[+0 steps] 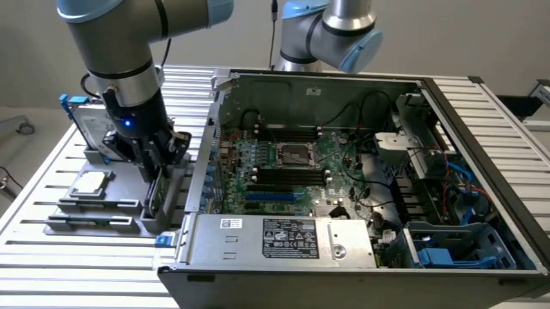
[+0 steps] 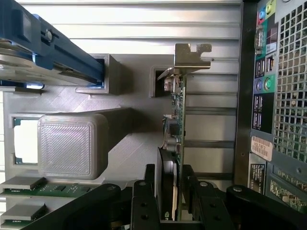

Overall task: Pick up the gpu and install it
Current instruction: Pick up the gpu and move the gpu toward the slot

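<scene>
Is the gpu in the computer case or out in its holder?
Out: the gpu stands on edge in the grey holder beside the case, open gripper straddling it.

You've got a slatted metal table point(image 1: 77, 270) carrying everything here, its pale ribs running from the exterior view's left across to its right. Two things sit straight on those slats. Taking up most of the top, toward the exterior view's right, is the open computer case point(image 1: 344, 290), lying on its side with the open face up. Just beside it, on the exterior view's left, a grey printed holder point(image 1: 129, 193) rests flat on the ribs. The wrist view shows a strip of bare slats between holder and case, so they're apart. More bare slats show in front of the holder and behind the case.
</scene>
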